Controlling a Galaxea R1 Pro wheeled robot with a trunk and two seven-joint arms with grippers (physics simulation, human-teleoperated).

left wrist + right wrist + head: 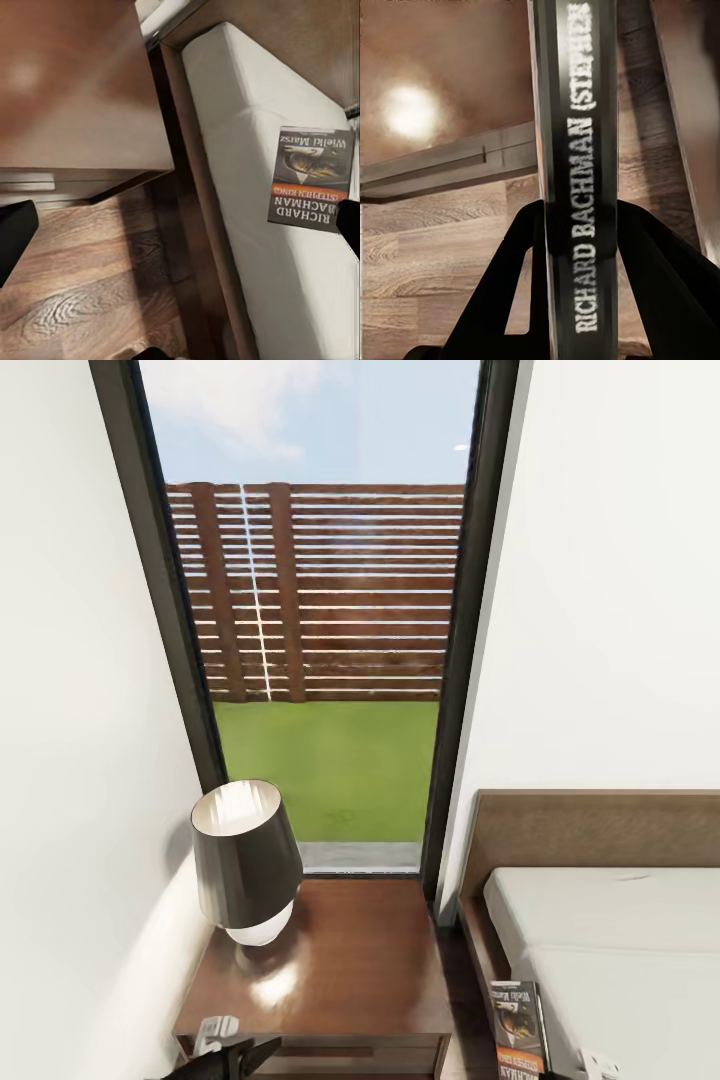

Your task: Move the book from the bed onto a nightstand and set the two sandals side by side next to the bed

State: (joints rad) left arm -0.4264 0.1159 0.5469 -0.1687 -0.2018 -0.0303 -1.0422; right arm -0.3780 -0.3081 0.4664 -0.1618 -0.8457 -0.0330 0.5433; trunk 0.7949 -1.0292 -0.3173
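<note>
Right hand clamps the book spine-on, lengthwise between its fingers.

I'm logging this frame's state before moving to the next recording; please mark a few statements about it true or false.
1. The book already lies on the nightstand. False: the book is at the edge of the bed, between the fingers of the right hand.
2. A lamp stands on the nightstand. True: the lamp sits at the left of the nightstand.
3. The left hand holds a sandal. False: the left hand is open and empty.
4. A window behind the nightstand shows grass and a slatted fence. True: the window shows both.
</note>
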